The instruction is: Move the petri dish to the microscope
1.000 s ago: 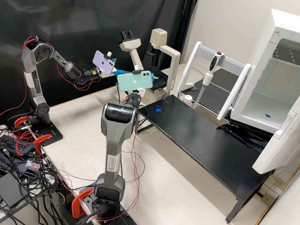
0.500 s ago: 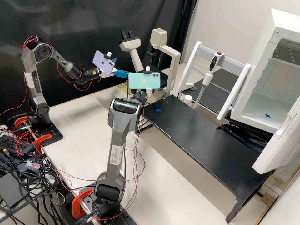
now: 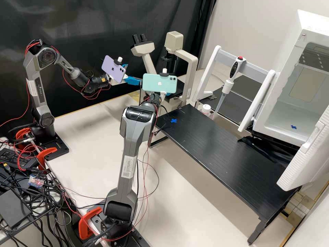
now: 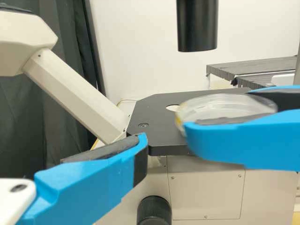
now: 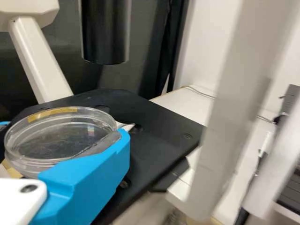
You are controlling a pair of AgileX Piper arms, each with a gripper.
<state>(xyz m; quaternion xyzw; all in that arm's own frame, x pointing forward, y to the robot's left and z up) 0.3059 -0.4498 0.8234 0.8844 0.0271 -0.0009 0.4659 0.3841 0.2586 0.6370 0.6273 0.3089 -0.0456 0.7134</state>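
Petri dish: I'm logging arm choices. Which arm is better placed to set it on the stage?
Right, I'd judge: the right gripper holds the petri dish near the microscope stage, while the left gripper stands open.

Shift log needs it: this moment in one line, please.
right jaws: shut on petri dish, near microscope stage | left jaws: open | stage contact: unclear | release: not yet

From here I see my left arm (image 3: 36, 89) bent at upper left, left gripper (image 3: 134, 81) around upper centre; my right arm (image 3: 128, 168) rises from bottom centre, right gripper (image 3: 168, 93) gripping.
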